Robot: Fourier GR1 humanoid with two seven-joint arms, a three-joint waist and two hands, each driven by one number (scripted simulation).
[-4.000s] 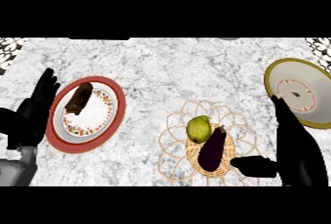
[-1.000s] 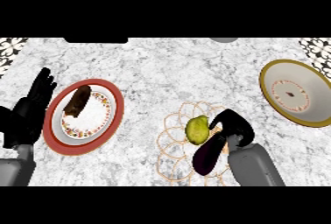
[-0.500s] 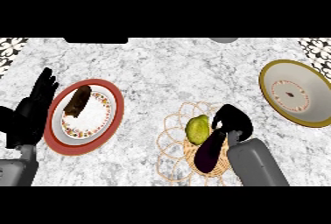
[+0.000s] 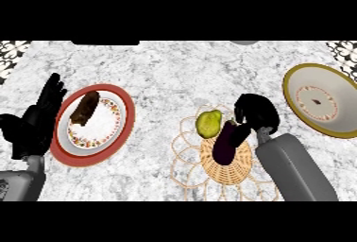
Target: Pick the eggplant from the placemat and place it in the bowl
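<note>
A dark purple eggplant (image 4: 225, 143) lies on the round wicker placemat (image 4: 216, 172) right of centre, beside a yellow-green fruit (image 4: 208, 123). My right hand (image 4: 255, 110) is at the eggplant's upper right end, fingers curled down over its tip; the contact itself is hidden. The bowl (image 4: 325, 100), cream with an olive rim, stands at the far right, apart from the hand. My left hand (image 4: 35, 123) rests open, fingers up, at the left edge.
A red plate (image 4: 124, 118) with a white patterned inner plate and a brown piece of food (image 4: 84, 108) sits beside my left hand. The marble counter (image 4: 167, 71) runs across the view, with patterned tiles in the top corners.
My right hand has come in from the right edge onto the placemat and curled over the eggplant's upper end. The eggplant has tilted slightly. The left hand has stayed still.
</note>
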